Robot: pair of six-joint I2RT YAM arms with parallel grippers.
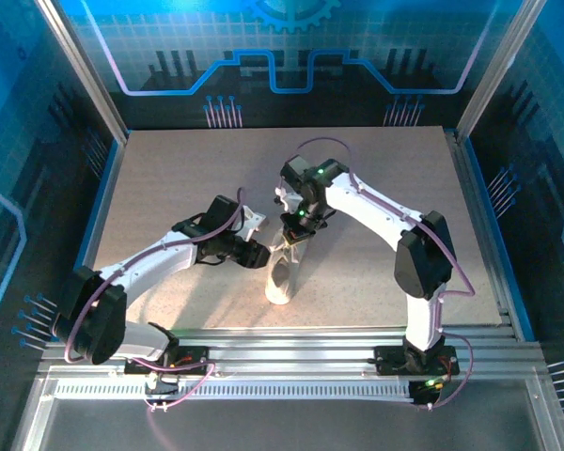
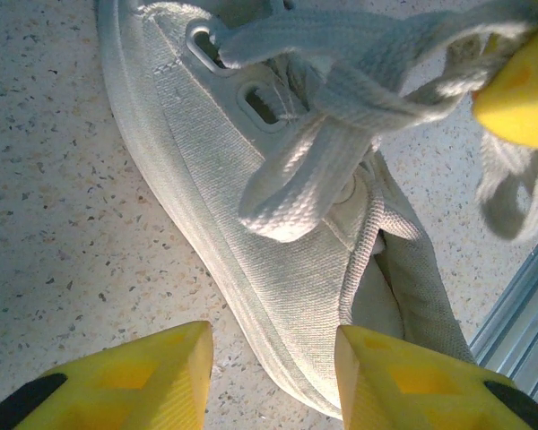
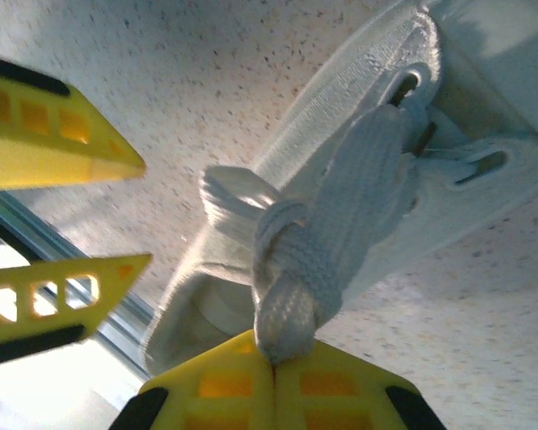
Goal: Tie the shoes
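White cloth shoe lies on the speckled table. Its long way runs from the arm bases out to the far side, and the heel end looks to be the end nearer the bases. The right gripper is above the shoe's far half. Its two yellow fingers are pressed together on the lace, pinching the thick bit just past a knot-like lump. The lace runs from that pinch down to the holes in the shoe. The left gripper is low down, just beside the shoe on its left side. Its fingers are apart, with the shoe's edge and some table between them, and they do not seem to squeeze anything. A loop of the lace hangs over the shoe's middle, straight ahead of the left gripper. I think the left gripper is the nearer one to take it while the right one holds tight. That reach would go across the shoe, not along it. I can read no brand, label or words on the shoe.
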